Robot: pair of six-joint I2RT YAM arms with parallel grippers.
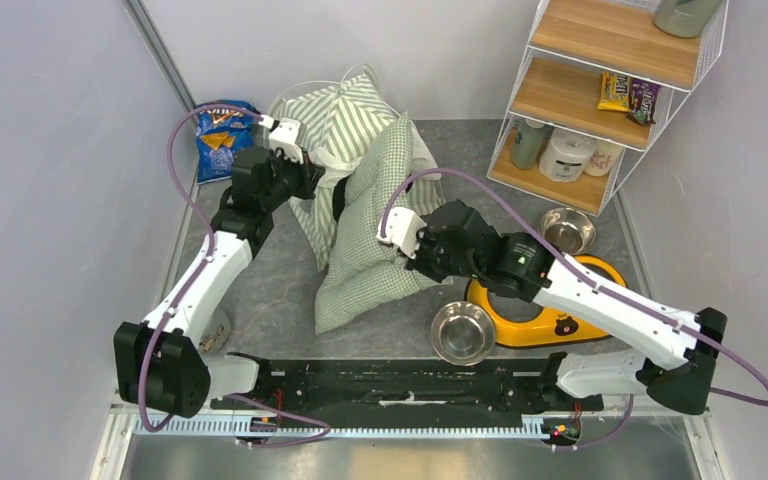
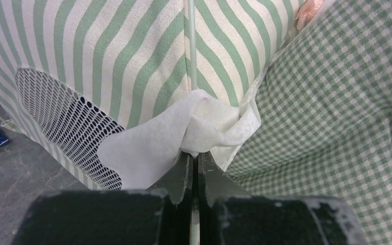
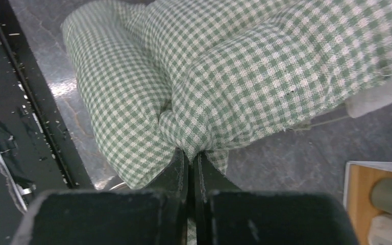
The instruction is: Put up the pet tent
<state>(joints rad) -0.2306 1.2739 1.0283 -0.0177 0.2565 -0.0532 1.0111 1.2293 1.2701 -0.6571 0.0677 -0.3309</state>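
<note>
Noted: pet tent sat near the desk's far edge, left of centre, cushion leaning on it. The left gripper pinched the tent's white flap; the right gripper clamped a cushion fold. Best approach, as judged: hold the tent steady and ease the cushion in slowly.

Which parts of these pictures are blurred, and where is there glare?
Top view: sharp, even light, with reflections in the near bowl. Left wrist view: tent stripes and mesh sharp, the body of the left gripper blurred. Right wrist view: cushion checks sharp, the body of the right gripper blurred, a glare patch on the table at left.
</note>
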